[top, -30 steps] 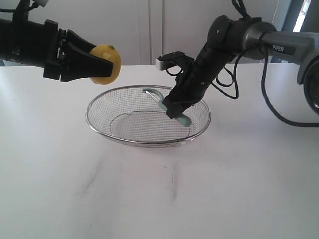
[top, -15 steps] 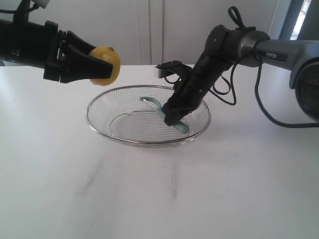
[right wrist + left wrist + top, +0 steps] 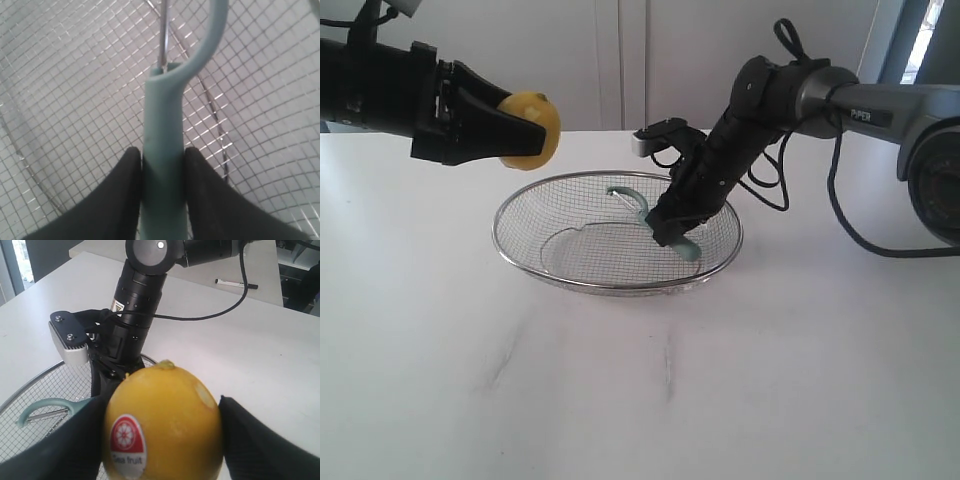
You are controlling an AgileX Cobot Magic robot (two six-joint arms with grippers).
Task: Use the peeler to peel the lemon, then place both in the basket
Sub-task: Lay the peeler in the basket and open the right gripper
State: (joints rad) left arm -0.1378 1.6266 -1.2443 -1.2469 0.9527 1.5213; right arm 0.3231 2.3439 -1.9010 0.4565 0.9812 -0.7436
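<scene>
The yellow lemon (image 3: 532, 130) hangs in the air left of the basket, with my left gripper (image 3: 525, 132) shut on it. In the left wrist view the lemon (image 3: 165, 422) shows a red sticker and a small pale peeled patch, with a black finger on each side. The silver wire-mesh basket (image 3: 510, 250) stands mid-table. My right gripper (image 3: 670, 228) reaches down into it, shut on the teal handle of the peeler (image 3: 638, 203). The right wrist view shows the peeler (image 3: 162, 150) clamped between both fingers (image 3: 120, 195), its head just above the mesh (image 3: 75, 90).
The white table (image 3: 640, 400) spreads around the basket. A black cable (image 3: 865, 225) trails from the right arm across the table's right side. A dark marker pen (image 3: 236, 284) lies on a far table in the left wrist view.
My right gripper has lowered the peeler a little deeper into the basket. The left gripper with the lemon has stayed put.
</scene>
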